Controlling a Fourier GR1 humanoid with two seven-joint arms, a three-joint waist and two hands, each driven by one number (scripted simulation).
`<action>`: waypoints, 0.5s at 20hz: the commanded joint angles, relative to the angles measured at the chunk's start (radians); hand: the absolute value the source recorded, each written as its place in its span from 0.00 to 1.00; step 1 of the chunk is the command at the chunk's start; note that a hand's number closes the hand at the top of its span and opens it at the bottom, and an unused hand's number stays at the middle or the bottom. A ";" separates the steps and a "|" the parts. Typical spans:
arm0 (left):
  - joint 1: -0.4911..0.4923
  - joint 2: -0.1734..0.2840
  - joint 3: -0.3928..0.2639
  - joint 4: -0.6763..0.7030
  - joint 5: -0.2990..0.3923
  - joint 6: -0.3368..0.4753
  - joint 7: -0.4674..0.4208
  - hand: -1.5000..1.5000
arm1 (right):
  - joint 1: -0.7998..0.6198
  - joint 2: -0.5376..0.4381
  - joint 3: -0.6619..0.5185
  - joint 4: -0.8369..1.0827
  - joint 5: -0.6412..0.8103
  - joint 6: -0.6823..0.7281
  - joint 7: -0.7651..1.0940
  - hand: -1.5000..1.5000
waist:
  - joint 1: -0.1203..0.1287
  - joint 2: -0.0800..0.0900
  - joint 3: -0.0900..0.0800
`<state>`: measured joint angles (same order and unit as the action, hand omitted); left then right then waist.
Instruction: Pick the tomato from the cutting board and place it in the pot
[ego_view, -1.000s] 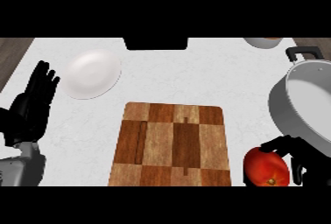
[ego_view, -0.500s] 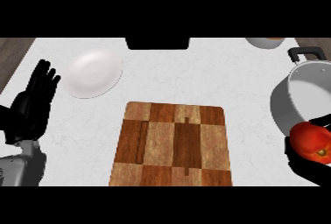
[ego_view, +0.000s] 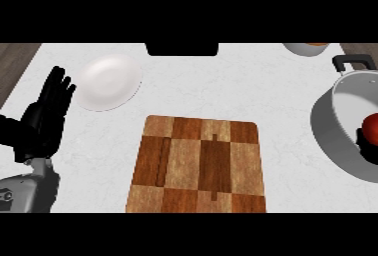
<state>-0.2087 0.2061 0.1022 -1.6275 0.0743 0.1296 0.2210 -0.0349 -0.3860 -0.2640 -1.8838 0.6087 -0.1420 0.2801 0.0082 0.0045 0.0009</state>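
One tomato (ego_view: 371, 129), over the pot (ego_view: 334, 131) at far right, right hand (ego_view: 369, 153) barely showing, fingers unreadable; left hand (ego_view: 46, 116) spread, resting; I'd fear an early release clipping the rim.

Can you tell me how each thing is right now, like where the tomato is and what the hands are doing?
tomato: over the pot's inside, at the view's right edge.
pot: upright, no lid on.
cutting board: flat on the counter, nothing on it.
white plate: lying on the counter, bare.
left hand: open, fingers up, resting at the left.
right hand: mostly out of view; fingers cannot be made out.
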 joint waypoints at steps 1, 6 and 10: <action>-0.029 0.002 0.007 0.005 0.008 0.002 0.020 0.50 | -0.030 -0.091 -0.024 0.155 0.203 -0.071 -0.039 1.00 | 0.011 0.005 -0.001; 0.006 -0.002 0.008 0.013 0.007 -0.016 -0.017 0.50 | -0.141 -0.099 -0.060 0.538 0.209 -0.214 -0.228 1.00 | 0.013 0.003 0.001; -0.013 -0.015 0.002 0.018 -0.013 0.002 -0.010 0.50 | -0.281 -0.137 -0.076 0.784 0.186 -0.225 -0.315 1.00 | 0.007 0.000 0.000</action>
<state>-0.2204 0.2000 0.1057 -1.6242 0.0690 0.1302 0.2266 -0.2085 -0.4840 -0.3150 -1.3370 0.8014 -0.3306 0.0649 0.0151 0.0048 0.0012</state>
